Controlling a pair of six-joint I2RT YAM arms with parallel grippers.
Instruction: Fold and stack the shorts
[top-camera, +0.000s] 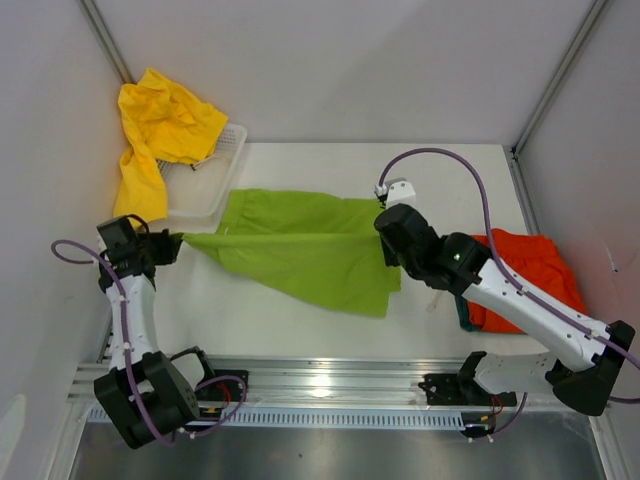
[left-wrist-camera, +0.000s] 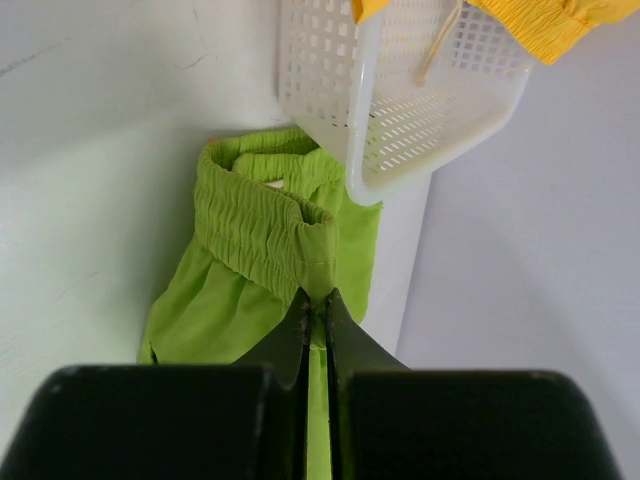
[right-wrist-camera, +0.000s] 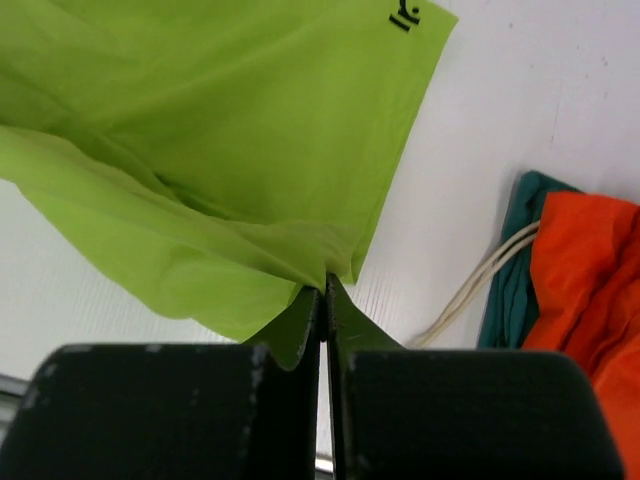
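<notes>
Across the middle of the counter (top-camera: 300, 335), the lime green shorts (top-camera: 300, 245) were stretched between both arms, partly lifted and partly resting on the surface. Left end effector (top-camera: 177, 239) was closed tight on a corner of the elastic waistband, jaws pinched with only fabric between them. Its wrist view showed the gathered waist hanging off the tips, near the white basket (top-camera: 215, 185). Right end effector (top-camera: 388, 240) was likewise clamped, on a fold of thin leg fabric near the hem, with a ridge of cloth running out from the grip. Holding opposite ends looked meant to draw the garment flat and take out slack before a fold; a taut crease ran from one grip toward the other. Orange-red shorts (top-camera: 530, 270) lay at the right of the counter over dark teal shorts (right-wrist-camera: 512, 265), whose edge and a pale drawstring (right-wrist-camera: 478, 290) showed beside them. That was probably the stack under way, though how neatly folded I could not tell. Yellow shorts (top-camera: 160, 125) draped over the basket's far rim at back left, apparently not yet dealt with. Judged stage: spreading the green pair, fold not yet made.
</notes>
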